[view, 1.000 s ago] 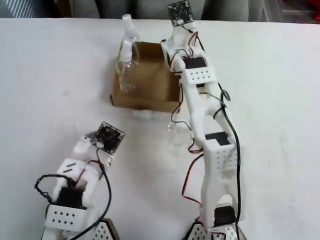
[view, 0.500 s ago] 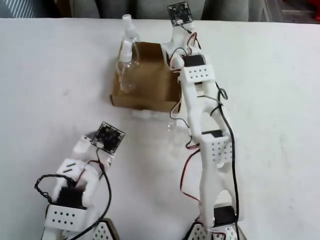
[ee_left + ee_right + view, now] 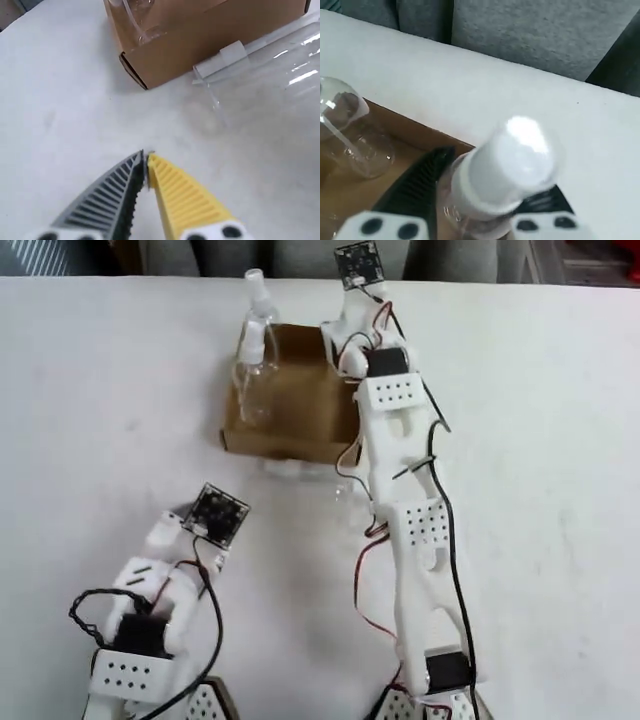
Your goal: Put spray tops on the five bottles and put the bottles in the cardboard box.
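The open cardboard box (image 3: pixel 300 405) stands at the table's back middle. Two clear bottles with white spray tops (image 3: pixel 253 345) stand upright in its left end; one of them (image 3: pixel 351 131) appears beside my right gripper. My right gripper (image 3: pixel 485 196) is over the box's right end, shut on a clear bottle with a white spray top (image 3: pixel 512 159), held upright. Another clear bottle (image 3: pixel 280 52) lies on the table along the box's front wall, its base pointing left, a loose white spray top between it and the box. My left gripper (image 3: pixel 146 161) is shut and holds nothing, low over the table in front of the box.
The left arm (image 3: pixel 160 590) sits folded at the front left. The right arm (image 3: pixel 410 500) stretches from the front edge to the box. Bare white tabletop (image 3: pixel 110 410) lies left and right of the box. A grey sofa (image 3: pixel 530 35) stands behind the table.
The right arm has shifted a little to the left over the box with its bottle. The left arm has kept still.
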You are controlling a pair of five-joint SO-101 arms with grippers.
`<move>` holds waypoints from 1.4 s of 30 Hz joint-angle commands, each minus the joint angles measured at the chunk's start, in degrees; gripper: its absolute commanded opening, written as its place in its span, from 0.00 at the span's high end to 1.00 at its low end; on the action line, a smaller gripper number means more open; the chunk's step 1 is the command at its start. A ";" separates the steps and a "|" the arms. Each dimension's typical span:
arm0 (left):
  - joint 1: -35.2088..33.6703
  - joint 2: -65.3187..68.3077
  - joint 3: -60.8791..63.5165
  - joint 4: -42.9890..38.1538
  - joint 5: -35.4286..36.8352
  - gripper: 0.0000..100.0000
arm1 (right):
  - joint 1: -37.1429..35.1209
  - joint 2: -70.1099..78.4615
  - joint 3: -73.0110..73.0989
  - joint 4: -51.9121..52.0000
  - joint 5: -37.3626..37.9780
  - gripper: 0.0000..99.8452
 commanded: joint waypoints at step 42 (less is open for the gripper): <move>-0.57 -0.57 -0.26 -1.85 -0.62 0.98 | -1.19 -4.00 -2.46 3.30 -4.48 0.73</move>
